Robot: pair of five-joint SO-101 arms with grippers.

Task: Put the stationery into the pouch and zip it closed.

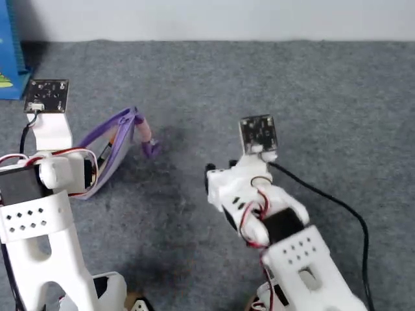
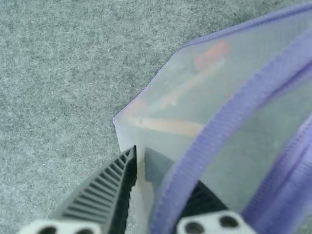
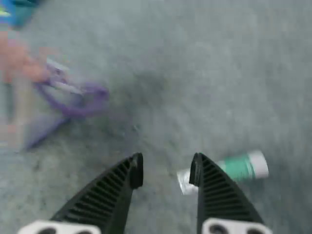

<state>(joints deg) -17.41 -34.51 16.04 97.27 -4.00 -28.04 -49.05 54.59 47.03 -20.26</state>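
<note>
Grey carpet-like surface (image 1: 272, 84) runs back to a plain white wall (image 1: 227, 19); a blue box (image 1: 9, 58) sits at the far left corner and a black cable (image 1: 347, 214) trails along the right side. The pouch (image 1: 115, 148), translucent with a purple zip, is on the left of the surface, off the carpet at its near end. Its long axis is diagonal, from near-left at the left gripper (image 2: 163, 175) to far-right toward the middle of the surface. The two zip edges spread apart, so the mouth gapes, and a purple pull loop (image 1: 150, 148) hangs at the far end. The left jaws are clamped on the pouch's near edge, one ribbed finger (image 2: 117, 185) outside the film and the other behind it. Orange-pink shapes show through the film; can't tell what they are. The right arm (image 1: 259, 201) is at centre-right, well apart from the pouch. The right gripper (image 3: 165, 168) hangs over bare carpet with its jaws apart and nothing between them. A green-and-white tube (image 3: 239, 168) lies flat on the carpet just beside one right fingertip, with its silvery end nearest that fingertip and its white end pointing away. Its long axis runs crosswise to the fingers.
</note>
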